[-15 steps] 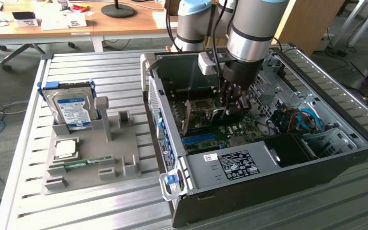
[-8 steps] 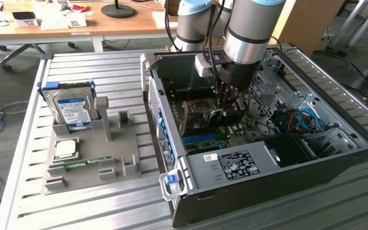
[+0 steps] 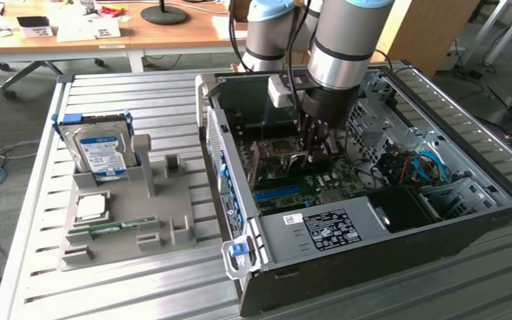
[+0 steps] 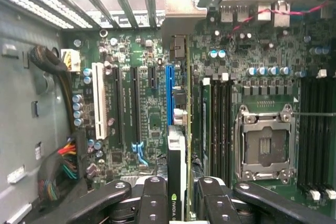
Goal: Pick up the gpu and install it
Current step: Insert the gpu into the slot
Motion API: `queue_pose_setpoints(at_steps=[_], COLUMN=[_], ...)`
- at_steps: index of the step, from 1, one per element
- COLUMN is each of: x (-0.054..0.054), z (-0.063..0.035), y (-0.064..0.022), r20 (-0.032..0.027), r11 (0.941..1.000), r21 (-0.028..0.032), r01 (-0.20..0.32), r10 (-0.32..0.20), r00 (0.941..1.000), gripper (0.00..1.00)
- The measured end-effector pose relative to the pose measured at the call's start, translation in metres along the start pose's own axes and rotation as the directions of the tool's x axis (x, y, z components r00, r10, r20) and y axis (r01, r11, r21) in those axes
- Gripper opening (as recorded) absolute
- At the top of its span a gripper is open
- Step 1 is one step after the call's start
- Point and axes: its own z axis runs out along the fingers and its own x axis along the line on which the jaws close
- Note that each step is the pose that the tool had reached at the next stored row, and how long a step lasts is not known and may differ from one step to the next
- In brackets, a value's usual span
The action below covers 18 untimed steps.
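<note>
One gpu in the claw, in line with the blue slot

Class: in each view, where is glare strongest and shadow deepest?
Exterior view: daylight glares off the slatted aluminium table; the black computer case is darkest inside. Wrist view: the perforated metal slot covers burn white; the black gripper fingers sit in shadow.

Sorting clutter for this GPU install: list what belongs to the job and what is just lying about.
Job: gpu, held edge-on in the tool; motherboard; open computer case.
Lying about: hard drive, RAM stick, both in the grey holder beside the case.
</note>
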Motion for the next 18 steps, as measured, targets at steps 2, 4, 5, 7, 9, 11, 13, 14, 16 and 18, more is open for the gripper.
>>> queue_pose_setpoints(at_steps=[2,4,5,7,9,11,13,14,16,18], x=[0.000,0.001,0.001,0.003,0.005,0.006,0.006,0.006,0.006,0.006], z=[0.0001,0.0001,0.0000,0.0000,-0.0001,-0.0001,0.0000,0.0000,0.0001,0.0002], y=[0.0034,0.0064,0.0073,0.0082,0.0088,0.0092,0.0097,0.0101,0.0117,0.0138], r20=[0.0000,-0.0001,0.0000,-0.0002,-0.0001,0.0000,0.0000,0.0000,-0.0001,0.0000], r11=[1.0000,1.0000,1.0000,1.0000,1.0000,1.0000,1.0000,1.0000,1.0000,1.0000], r21=[0.0000,0.0000,0.0000,-0.0001,-0.0001,0.0000,0.0001,0.0001,0.0000,0.0000], r01=[0.000,0.000,0.000,0.000,0.000,0.000,0.000,0.000,0.000,0.000], r10=[0.000,0.000,0.000,0.000,0.000,0.000,0.000,0.000,0.000,0.000], r00=[1.0000,1.0000,1.0000,1.0000,1.0000,1.0000,1.0000,1.0000,1.0000,1.0000], gripper=[0.27,0.27,0.27,0.27,0.27,0.27,0.27,0.27,0.27,0.27])
